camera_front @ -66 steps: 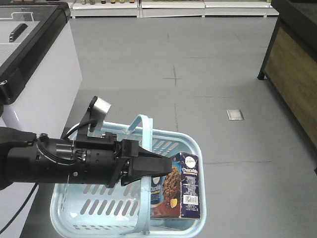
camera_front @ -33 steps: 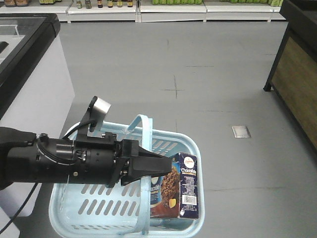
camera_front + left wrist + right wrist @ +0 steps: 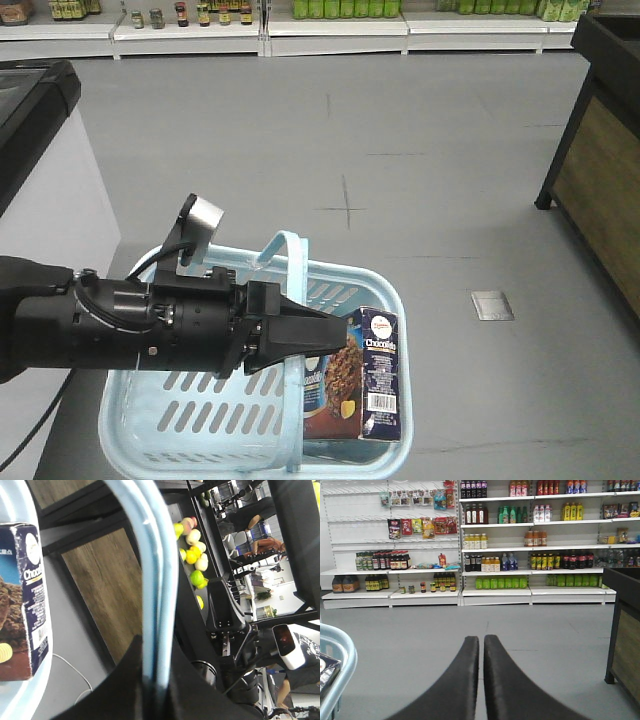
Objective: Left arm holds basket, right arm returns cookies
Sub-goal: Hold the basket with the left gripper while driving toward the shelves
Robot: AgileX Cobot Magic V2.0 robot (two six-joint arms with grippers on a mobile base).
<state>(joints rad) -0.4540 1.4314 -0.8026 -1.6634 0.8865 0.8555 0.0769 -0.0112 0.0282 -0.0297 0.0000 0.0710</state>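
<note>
The light blue basket hangs from my left gripper, which is shut on its looped handles. In the left wrist view the handles run straight between the jaws of the left gripper. The cookies, a dark navy carton, stand upright in the basket's right end, just right of the fingertips; the cookies also show in the left wrist view. My right gripper is shut on nothing, above the grey floor, with the basket rim to its left.
A white freezer cabinet stands at the left. A dark counter with wooden sides stands at the right. Stocked shelves line the far wall. A metal floor plate lies to the right of the basket.
The whole background has shifted: the freezer slid off to the left, the far shelves came into view, and the floor plate moved down and right. Arm, basket and cookies keep their places in the frame.
</note>
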